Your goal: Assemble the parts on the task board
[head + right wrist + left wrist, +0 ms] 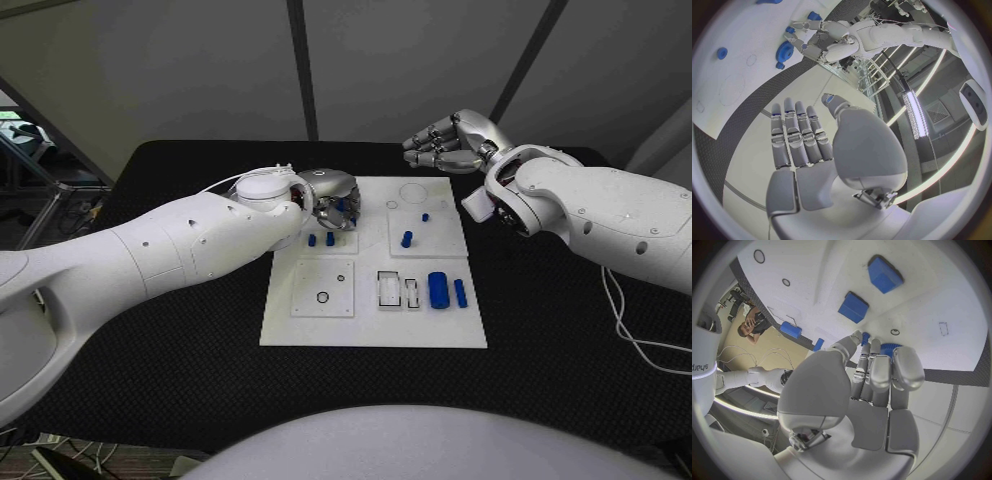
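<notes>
The white task board (372, 325) lies mid-table. My left hand (329, 205) hovers over its far left corner, thumb and fingertips closed on a small blue part (891, 346), a toothed disc (786, 50) beside the fingers; how firmly the part is held is hard to tell. Just nearer me stand two small blue pegs (312, 240) (330, 239), which show as blue blocks (854, 306) (884, 274). My right hand (454, 140) hangs above the table beyond the board's far right corner, holding nothing, fingers (798, 135) straight and thumb apart.
Two more blue pegs (426, 216) (407, 239) stand on the board's right plate. A thick blue cylinder (437, 290) and a slim one (460, 292) lie near the right edge beside pale rectangular pieces (389, 288). A black ring (323, 297) lies on the near-left plate.
</notes>
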Available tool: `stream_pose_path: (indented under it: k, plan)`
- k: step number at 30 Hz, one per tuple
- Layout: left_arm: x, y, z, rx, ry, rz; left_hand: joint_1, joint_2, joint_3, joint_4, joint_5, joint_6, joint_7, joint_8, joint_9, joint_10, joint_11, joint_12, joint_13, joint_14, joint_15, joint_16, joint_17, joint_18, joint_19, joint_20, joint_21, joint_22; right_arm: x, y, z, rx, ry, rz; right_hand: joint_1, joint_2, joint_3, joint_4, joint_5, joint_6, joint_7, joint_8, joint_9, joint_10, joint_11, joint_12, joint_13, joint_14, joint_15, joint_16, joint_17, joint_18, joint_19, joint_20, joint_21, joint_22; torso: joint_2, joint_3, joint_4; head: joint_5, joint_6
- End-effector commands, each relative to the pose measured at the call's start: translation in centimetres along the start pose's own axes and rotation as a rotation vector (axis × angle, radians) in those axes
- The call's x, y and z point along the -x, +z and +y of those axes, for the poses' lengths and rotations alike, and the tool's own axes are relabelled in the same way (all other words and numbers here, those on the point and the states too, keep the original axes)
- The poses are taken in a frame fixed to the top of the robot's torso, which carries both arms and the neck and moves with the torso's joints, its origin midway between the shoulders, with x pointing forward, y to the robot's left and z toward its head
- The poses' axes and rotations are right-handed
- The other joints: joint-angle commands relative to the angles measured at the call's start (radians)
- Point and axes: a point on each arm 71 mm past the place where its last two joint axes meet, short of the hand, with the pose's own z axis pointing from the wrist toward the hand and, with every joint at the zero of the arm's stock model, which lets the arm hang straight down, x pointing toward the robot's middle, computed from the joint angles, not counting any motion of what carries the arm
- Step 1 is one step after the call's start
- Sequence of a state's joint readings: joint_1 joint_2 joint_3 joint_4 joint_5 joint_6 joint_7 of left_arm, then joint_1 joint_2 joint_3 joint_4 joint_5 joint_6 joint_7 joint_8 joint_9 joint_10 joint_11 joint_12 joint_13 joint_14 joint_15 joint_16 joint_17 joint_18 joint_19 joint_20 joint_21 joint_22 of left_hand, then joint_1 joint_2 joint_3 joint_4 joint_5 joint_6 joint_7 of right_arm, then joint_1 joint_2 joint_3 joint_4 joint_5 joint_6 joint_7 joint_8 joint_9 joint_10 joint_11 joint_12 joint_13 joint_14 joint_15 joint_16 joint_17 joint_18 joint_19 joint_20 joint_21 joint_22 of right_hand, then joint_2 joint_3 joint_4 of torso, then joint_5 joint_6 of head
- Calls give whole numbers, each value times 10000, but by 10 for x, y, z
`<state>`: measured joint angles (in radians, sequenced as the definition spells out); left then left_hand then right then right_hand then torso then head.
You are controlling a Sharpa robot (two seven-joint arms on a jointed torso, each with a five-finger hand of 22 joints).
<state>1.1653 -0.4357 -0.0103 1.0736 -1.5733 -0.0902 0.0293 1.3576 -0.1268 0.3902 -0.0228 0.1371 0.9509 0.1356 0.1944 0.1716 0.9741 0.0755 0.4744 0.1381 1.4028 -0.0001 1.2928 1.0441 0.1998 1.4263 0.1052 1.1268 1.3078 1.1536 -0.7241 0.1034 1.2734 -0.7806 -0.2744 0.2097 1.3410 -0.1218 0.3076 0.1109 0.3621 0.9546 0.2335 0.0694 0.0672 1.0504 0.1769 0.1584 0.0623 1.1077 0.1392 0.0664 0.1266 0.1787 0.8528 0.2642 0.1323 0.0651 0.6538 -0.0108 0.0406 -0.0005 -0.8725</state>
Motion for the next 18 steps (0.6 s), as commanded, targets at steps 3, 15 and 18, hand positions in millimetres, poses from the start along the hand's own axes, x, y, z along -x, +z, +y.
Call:
stream_pose_path:
  k: [3,15,18]
  plan:
    - [-1,1,-1,0,73,172,194,103,227,-78,-62,214,16,-78,-37,314,-31,-112,-19,104,-31,87,59,-1194,127,-44,247,936,0,0,2,117,-17,-17,79,24,4,-61,48,-20,-3,-18,9,-60,-42,45,0,-15,-11,-9,-15,73,63,15,-55,7,4,-4,1,-9,-2]
    - [-3,3,-1,-35,53,238,341,157,755,-269,-74,486,92,-338,-168,702,22,-658,-146,148,2,160,4,-1226,161,-37,426,1083,0,1,2,132,-11,-6,79,24,4,-61,48,-20,-3,-18,9,-60,-42,45,0,-15,-11,-9,-15,73,63,15,-55,7,-3,2,-3,-35,-2]
    - [-3,4,-1,-33,50,210,327,143,795,-281,-75,498,105,-381,-187,730,32,-737,-162,148,10,166,-9,-1226,159,-31,430,1094,0,1,2,133,-11,-8,79,24,4,-61,48,-20,-3,-18,9,-60,-42,45,0,-15,-11,-9,-15,73,63,15,-55,7,-7,2,3,-41,-2]
